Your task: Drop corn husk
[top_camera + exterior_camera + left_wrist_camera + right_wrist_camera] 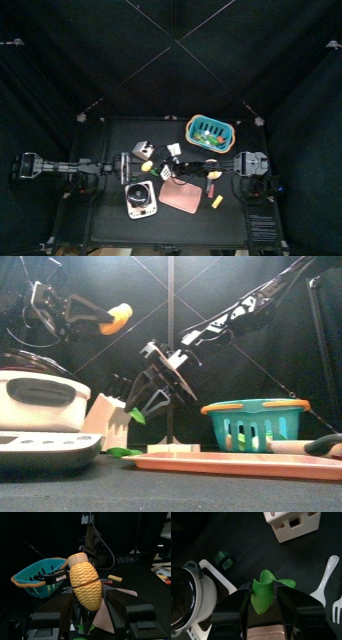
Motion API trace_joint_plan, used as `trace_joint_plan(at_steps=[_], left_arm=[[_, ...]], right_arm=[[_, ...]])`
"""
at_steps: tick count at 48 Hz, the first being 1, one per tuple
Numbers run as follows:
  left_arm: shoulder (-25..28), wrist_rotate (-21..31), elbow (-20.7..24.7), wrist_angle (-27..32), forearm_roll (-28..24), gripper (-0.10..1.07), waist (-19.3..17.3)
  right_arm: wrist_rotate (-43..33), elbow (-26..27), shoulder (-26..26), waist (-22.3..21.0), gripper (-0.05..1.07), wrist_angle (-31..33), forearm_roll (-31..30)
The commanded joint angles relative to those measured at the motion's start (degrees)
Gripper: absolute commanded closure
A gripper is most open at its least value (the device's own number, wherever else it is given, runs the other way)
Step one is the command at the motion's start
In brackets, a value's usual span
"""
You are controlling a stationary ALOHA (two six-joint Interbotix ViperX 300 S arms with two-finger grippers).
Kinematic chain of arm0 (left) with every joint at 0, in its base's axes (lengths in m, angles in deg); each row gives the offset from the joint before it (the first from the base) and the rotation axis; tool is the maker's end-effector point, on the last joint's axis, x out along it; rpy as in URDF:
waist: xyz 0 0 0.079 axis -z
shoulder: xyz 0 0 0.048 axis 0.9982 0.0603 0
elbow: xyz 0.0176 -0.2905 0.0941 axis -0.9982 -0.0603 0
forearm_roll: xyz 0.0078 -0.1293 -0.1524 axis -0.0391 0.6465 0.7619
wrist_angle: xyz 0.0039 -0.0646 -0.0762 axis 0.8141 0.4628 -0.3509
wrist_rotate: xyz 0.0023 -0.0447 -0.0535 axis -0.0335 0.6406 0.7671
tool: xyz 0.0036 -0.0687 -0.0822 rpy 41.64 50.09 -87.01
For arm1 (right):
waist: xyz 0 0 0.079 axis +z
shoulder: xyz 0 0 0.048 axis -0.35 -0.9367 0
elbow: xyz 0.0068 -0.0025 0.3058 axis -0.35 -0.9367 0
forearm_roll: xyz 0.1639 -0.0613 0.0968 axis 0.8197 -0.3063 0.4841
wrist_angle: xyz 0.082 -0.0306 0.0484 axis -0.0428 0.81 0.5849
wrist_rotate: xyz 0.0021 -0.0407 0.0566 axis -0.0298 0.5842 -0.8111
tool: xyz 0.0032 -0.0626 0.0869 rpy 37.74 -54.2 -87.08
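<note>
The right gripper (264, 604) had its 2 black jaws pinched on the corn husk (266, 593), a green leafy piece that stuck up from between them, hanging above the black table (244, 542). Below it in the right wrist view sat a rice cooker (188, 599) with a white body and dark lid, a small green block (224, 560) just beside it, a white slotted holder (292, 523) well apart, and white plastic cutlery (329, 572) off at the edge. The left gripper (89, 604) was clamped on a yellow corn cob (85, 580), which stood nearly upright between its jaws; behind it the teal basket (33, 574) sat on the table. From above, the 2 arms met near the table's middle, with the teal basket (210, 129) at about 1 o'clock, the rice cooker (142, 199) at about 7 o'clock and a pink tray (183, 199) near 6 o'clock. In the front view the right arm (221, 326) slanted down toward the centre, with the basket (254, 423) at about 4 o'clock and the tray (241, 464) low in front. No brand, label or writing could be read on anything.
</note>
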Motion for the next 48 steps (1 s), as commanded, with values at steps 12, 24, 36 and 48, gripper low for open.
trace_joint_plan(at_steps=[12,24,36,48], left_arm=[[0.0,-0.09,0.7,-0.18,-1.05,0.37,0.09],[0.0,-0.09,0.7,-0.18,-1.05,0.37,0.09],[0.0,-0.09,0.7,-0.18,-1.05,0.37,0.09],[0.0,-0.09,0.7,-0.18,-1.05,0.37,0.09]], right_arm=[[0.09,4.31,-2.55,-0.53,0.91,4.66,0.09],[-0.26,4.66,-2.64,-0.18,0.69,6.86,0.18],[-0.26,5.19,-2.64,-0.09,0.46,7.03,0.09],[-0.18,6.77,-3.16,0.09,0.34,7.03,0.09]])
